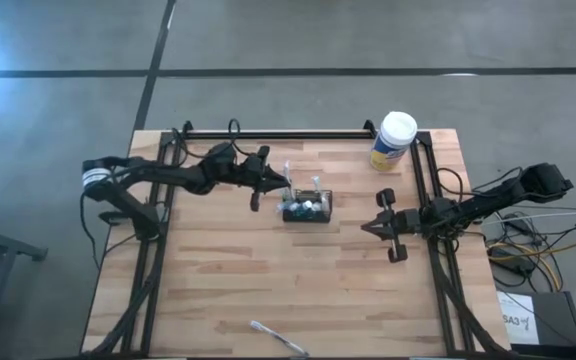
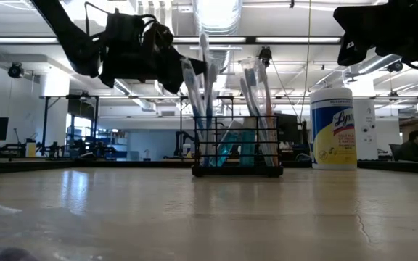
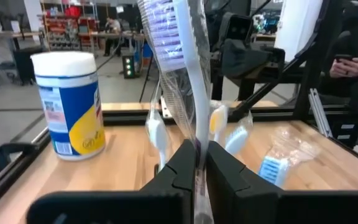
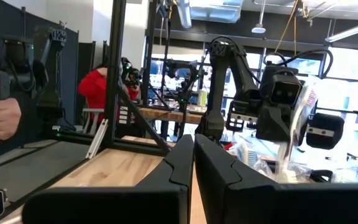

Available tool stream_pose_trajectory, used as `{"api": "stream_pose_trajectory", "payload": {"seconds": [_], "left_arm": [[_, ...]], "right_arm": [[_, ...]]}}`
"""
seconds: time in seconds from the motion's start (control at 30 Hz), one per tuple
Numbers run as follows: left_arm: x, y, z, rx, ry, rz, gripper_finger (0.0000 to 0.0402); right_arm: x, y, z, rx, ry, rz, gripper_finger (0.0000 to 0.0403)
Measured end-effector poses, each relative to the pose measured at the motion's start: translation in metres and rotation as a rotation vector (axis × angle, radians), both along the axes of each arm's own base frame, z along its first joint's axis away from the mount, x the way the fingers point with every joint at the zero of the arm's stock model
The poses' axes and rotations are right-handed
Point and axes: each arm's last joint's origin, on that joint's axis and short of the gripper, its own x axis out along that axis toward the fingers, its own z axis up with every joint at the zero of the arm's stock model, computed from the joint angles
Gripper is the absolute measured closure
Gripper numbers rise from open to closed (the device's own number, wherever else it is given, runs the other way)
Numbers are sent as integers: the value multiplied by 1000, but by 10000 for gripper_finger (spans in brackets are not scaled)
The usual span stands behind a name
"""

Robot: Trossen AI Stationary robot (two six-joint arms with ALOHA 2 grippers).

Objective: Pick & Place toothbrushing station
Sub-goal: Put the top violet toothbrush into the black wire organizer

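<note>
High view looks straight down on the whole counter (image 1: 218, 290). Low view sits at counter level, facing the room. Wrist views look forward past each arm's fingers. High, low and left wrist share the canister (image 1: 394, 140).

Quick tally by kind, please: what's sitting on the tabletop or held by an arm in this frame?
Black mesh caddy: 1
White-lidded wipes canister: 1
Wrapped toothbrush lying on the table's near edge: 1
Wrapped toothbrush held by the left gripper: 1
Toothbrushes standing in the caddy: several, too crowded to count
Total, leaving those out: 4
</note>
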Motion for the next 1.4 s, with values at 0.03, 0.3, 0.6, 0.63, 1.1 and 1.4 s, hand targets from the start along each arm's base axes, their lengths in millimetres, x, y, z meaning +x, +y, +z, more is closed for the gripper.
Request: {"api": "stream_pose_trajectory", "payload": {"seconds": [0.03,0.3,0.6,0.63,1.1,1.4], "left_arm": [[1,0,-1,4,-2,-1,381],[4,1,-8,29,11,-2,381],[5,-1,-9,87,-3,-11,383],[5,-2,-7,89,-6,-11,383],[9,-1,25,171,-65,-7,384],[-19,-13,55,241,-77,-15,384]], "right_arm": [[0,0,0,0,0,0,390],[0,0,0,-1,-1,0,390],[0,0,0,-2,-1,-1,390],[0,0,0,-2,-1,-1,390],[0,0,0,0,-1,0,390],[0,0,0,0,1,0,390]]}}
